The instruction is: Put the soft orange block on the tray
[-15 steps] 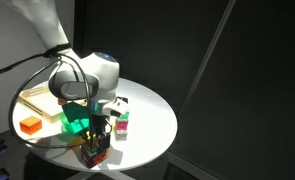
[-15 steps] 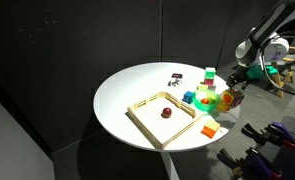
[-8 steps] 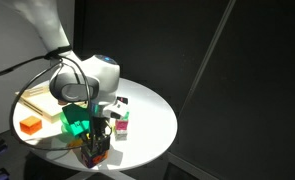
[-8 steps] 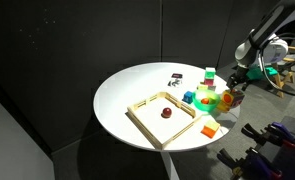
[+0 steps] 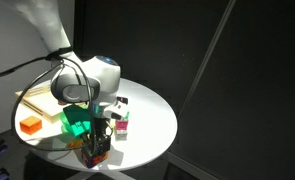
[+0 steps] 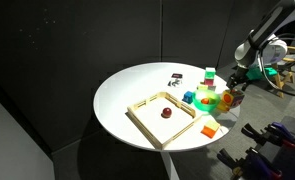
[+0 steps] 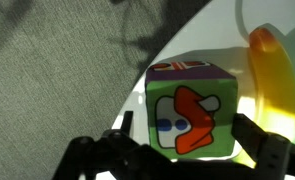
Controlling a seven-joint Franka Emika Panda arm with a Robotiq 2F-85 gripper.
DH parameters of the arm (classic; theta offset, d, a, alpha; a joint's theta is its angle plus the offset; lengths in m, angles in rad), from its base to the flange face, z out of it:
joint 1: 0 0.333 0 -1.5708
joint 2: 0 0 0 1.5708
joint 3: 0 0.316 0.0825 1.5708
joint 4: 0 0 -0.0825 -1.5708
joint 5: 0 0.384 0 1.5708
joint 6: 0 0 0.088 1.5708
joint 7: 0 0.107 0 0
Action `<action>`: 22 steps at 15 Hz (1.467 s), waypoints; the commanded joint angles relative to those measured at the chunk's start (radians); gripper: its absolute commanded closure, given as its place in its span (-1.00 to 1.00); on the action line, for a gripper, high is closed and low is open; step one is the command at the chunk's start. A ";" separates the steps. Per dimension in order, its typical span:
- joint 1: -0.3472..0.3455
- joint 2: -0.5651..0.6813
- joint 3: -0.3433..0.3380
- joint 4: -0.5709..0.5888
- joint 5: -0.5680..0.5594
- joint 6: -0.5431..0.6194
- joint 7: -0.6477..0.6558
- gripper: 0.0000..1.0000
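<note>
Your claw (image 6: pixel 235 88) stands wide and empty, framing a green picture-faced cube (image 7: pixel 187 110), which is the wrong piece. The soft orange block (image 6: pixel 209 129) lies off to the claw's side, ungripped, just beside the shallow pale wooden tray (image 6: pixel 145 99).

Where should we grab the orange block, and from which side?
Top-down on the orange block, closing on two opposite upright faces. It lies flat on the table, boxy, top uncovered, alone beside the tray. Probably choose the faces not turned toward the tray rim, so no finger wedges there.
</note>
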 commanded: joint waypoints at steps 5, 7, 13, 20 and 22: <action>-0.024 0.025 0.014 0.021 -0.010 0.009 -0.013 -1.00; -0.023 0.028 0.013 0.022 -0.012 0.010 -0.011 -1.00; -0.024 0.028 0.015 0.024 -0.011 0.008 -0.014 0.00; -0.004 -0.012 -0.008 0.014 -0.037 -0.019 0.018 0.74; 0.006 -0.026 -0.019 0.009 -0.056 -0.032 0.032 0.87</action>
